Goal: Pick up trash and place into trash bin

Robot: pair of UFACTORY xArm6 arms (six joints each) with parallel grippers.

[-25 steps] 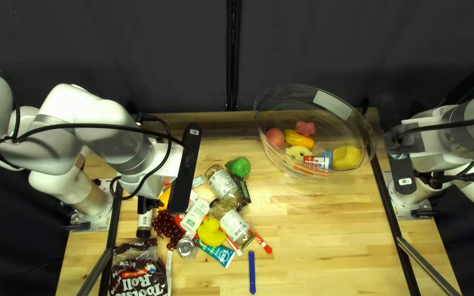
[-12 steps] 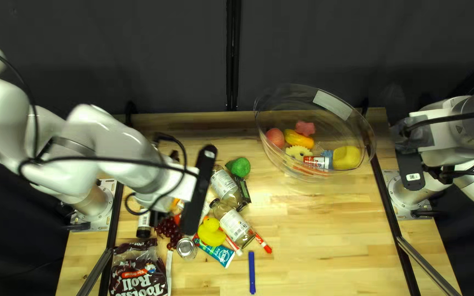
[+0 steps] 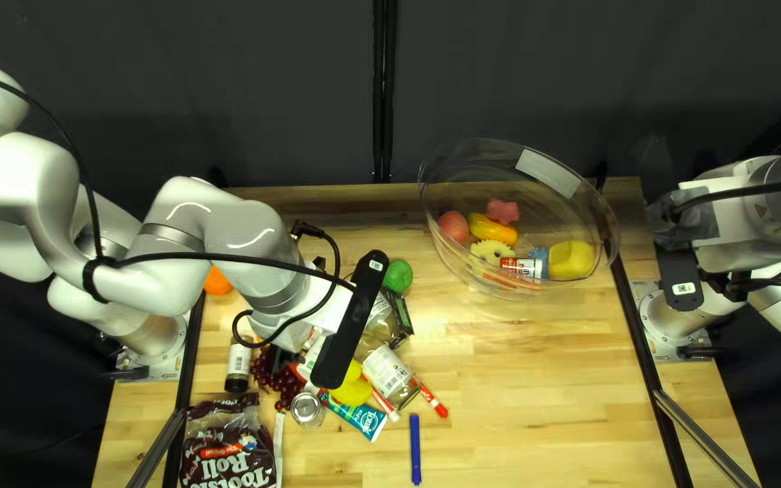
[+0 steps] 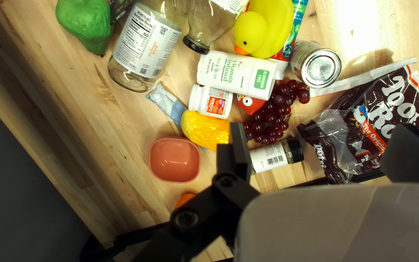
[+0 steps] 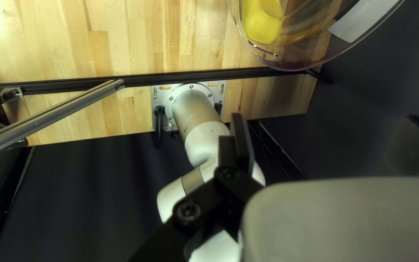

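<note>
Claw (left) point(image 4: 320, 135) is spread and empty, white bottle point(image 4: 236, 75) likely next, lying ahead of it beside small pill bottle point(image 4: 211, 102) and grapes point(image 4: 271, 116), so align across its narrow width, drop straight down, close gently, lift clear.

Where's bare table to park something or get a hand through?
Biggest patch: between the blue pen, clear tub and right-hand rail. Narrower lane: green pepper to tub. Crowded: candy bag through grapes and duck to glass jar, partly beneath the left arm.
</note>
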